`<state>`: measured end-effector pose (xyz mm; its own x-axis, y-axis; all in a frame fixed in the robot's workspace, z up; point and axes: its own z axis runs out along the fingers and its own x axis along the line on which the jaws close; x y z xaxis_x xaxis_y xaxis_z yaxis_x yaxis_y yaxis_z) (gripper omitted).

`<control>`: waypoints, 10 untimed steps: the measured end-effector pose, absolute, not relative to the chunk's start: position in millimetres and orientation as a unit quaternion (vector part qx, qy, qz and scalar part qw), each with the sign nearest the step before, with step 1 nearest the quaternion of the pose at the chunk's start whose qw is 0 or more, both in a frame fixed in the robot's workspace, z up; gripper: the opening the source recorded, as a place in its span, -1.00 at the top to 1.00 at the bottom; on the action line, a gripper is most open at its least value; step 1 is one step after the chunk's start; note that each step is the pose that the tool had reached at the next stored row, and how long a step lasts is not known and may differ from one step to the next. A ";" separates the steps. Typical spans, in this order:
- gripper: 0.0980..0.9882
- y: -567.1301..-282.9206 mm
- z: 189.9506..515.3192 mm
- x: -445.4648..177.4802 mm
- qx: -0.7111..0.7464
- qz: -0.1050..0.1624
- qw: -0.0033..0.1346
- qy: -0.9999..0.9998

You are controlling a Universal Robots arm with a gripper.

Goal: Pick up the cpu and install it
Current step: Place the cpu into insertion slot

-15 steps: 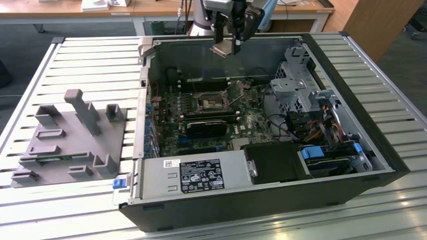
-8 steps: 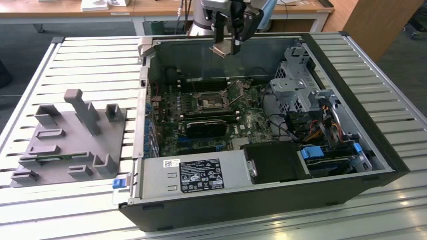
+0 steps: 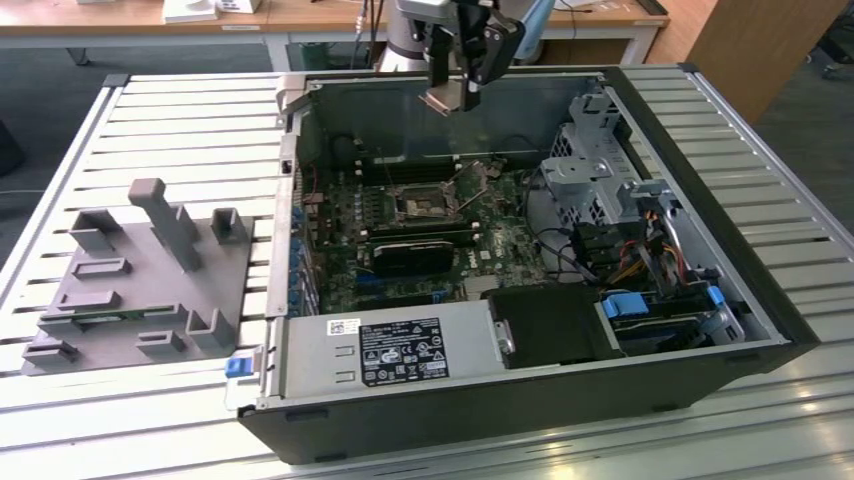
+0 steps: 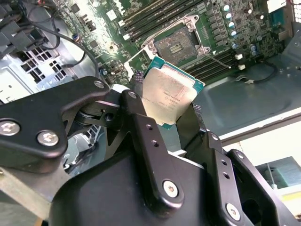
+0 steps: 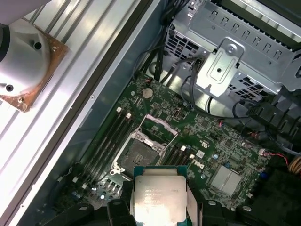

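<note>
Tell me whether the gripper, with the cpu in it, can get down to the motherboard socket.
Probably yes. The gripper, shut on the cpu, hangs above the open case, and the socket lies bare below, with nothing seen lying across it.

The worktop [image 3: 754, 140] is a pale metal surface of long parallel slats with dark grooves between them and a plain rail along its edges. An open computer case [image 3: 534, 415] lies directly on the slats, its black outer walls down and its open side turned up. Just beside the case, toward the exterior view's left, a grey tray [image 3: 134, 290] sits flat on the same slats, with moulded blocks and posts rising from it. In the first wrist view the worktop [image 5: 89, 52] runs alongside the case's wall, and near that wall a pale round base [image 5: 21, 56] stands on a brown plate [image 5: 55, 47] set on the slats.
</note>
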<state>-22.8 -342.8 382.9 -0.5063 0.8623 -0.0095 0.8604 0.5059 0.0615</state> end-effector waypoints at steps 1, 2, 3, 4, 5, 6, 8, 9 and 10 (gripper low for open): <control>0.02 -342.7 382.8 -23.0 0.500 0.024 0.019 0.866; 0.02 -342.7 382.7 -23.3 0.502 0.024 0.020 0.864; 0.02 -342.7 382.7 -23.7 0.505 0.024 0.020 0.862; 0.02 -342.7 382.7 -24.3 0.508 0.024 0.020 0.861; 0.02 -342.7 382.6 -25.0 0.511 0.024 0.020 0.859; 0.02 -342.7 382.3 -25.2 0.516 0.024 0.020 0.856; 0.02 -342.7 381.8 -25.2 0.531 0.024 0.020 0.847; 0.02 -342.7 381.6 -25.2 0.539 0.023 0.021 0.842; 0.02 -342.7 381.3 -25.2 0.547 0.023 0.021 0.837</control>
<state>-25.2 -342.7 381.3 -0.4011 0.9160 -0.0094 0.9140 0.4009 0.0615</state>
